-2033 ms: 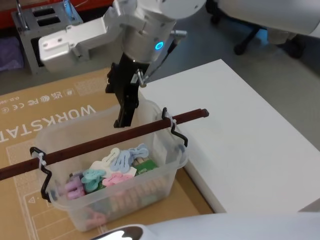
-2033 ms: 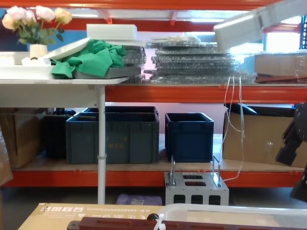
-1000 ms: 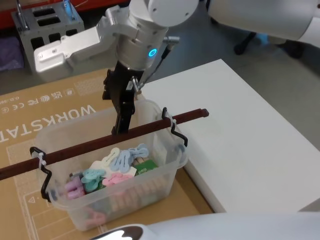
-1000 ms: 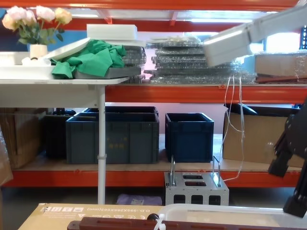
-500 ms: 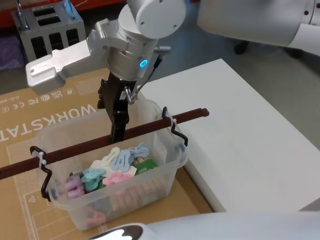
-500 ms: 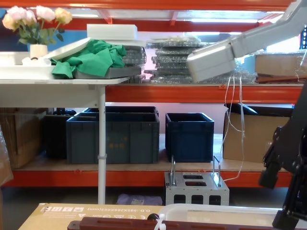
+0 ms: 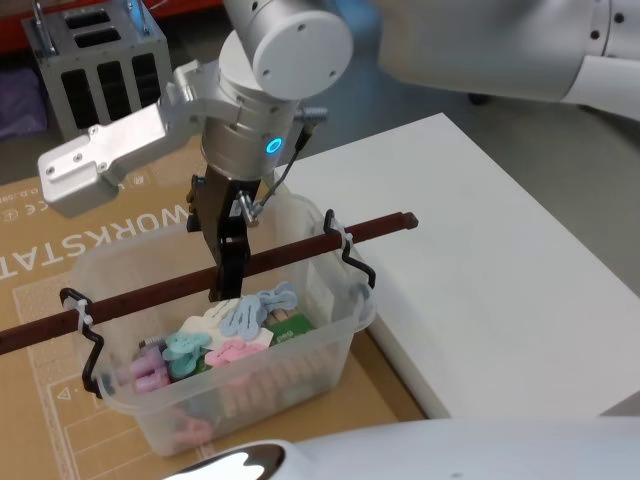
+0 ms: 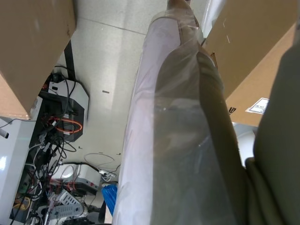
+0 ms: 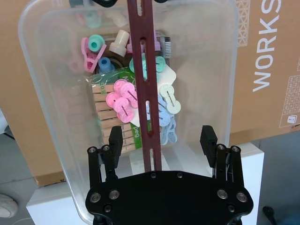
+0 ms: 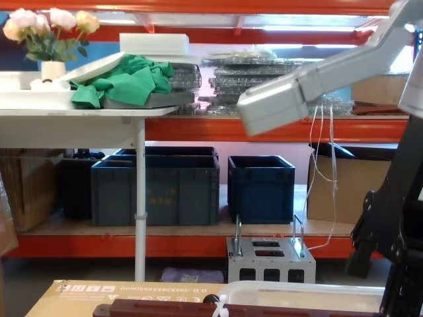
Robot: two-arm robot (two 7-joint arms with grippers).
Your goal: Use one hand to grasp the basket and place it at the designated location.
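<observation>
The basket (image 7: 300,350) is a translucent whitish tub holding coloured clothes pegs. It sits on a printed cardboard sheet. A long reddish-brown bar handle (image 7: 290,254) crosses its top, held by white ties and black brackets. My right gripper (image 7: 225,288) reaches down over the middle of the tub and is open. In the right wrist view the right gripper (image 9: 161,139) has one black finger on each side of the handle (image 9: 147,93), not touching it. The chest view shows the basket rim (image 10: 297,290) and the handle (image 10: 165,309) at the bottom edge.
A white table (image 7: 480,260) stands just right of the basket. The cardboard sheet (image 7: 60,250) spreads left. A grey metal box with two handles (image 7: 95,70) stands behind, on the floor. Dark blue crates (image 10: 155,185) fill the shelf beyond. The left wrist view faces floor and cardboard.
My right gripper has swung left and come down, from behind the handle to straddling it at mid-length. The basket and its handle have not moved.
</observation>
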